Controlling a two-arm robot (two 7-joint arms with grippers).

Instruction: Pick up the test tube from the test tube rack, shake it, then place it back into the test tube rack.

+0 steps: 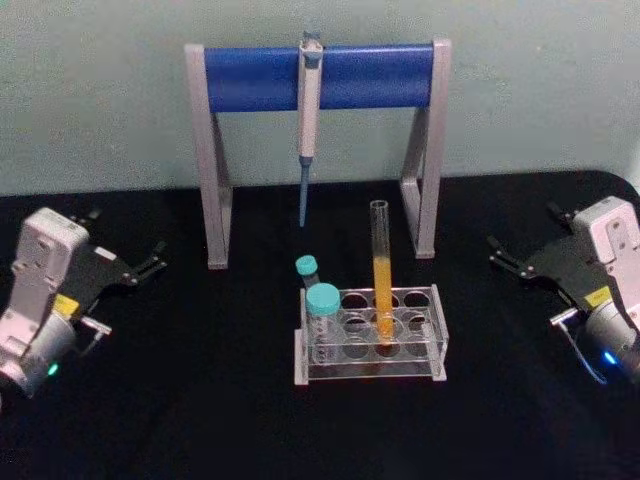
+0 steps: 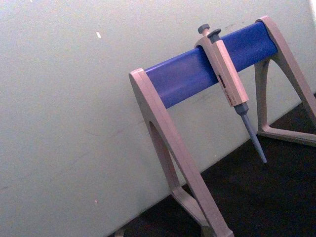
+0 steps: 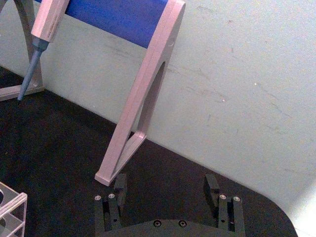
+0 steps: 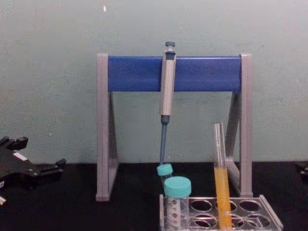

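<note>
We find the test tube [image 1: 381, 270] standing upright in a hole just right of the middle of the test tube rack [image 1: 365, 372]. Orange-yellow liquid fills its lower half, and its open mouth is well above the rack's rim. Two teal-capped vials [image 1: 322, 300] stand at the rack's left end, near the tube. Behind, a pipette [image 1: 309, 100] hangs from the blue pipette stand [image 1: 260, 78].

We judge that the task has not begun and the pick-up is the step in hand. The next move calls for one arm to reach in to the tube's bare upper part, close around it above the liquid, and lift it straight up, clear of the vials and the pipette tip.

The left gripper [image 1: 152, 258] sits at the left side of the bench [image 1: 200, 430] and the right gripper [image 1: 503, 254] at the right side. Both are well apart from the rack and point inward. Both are spread and hold nothing. The right gripper's fingers [image 3: 120, 187] show wide apart in the right wrist view.
</note>
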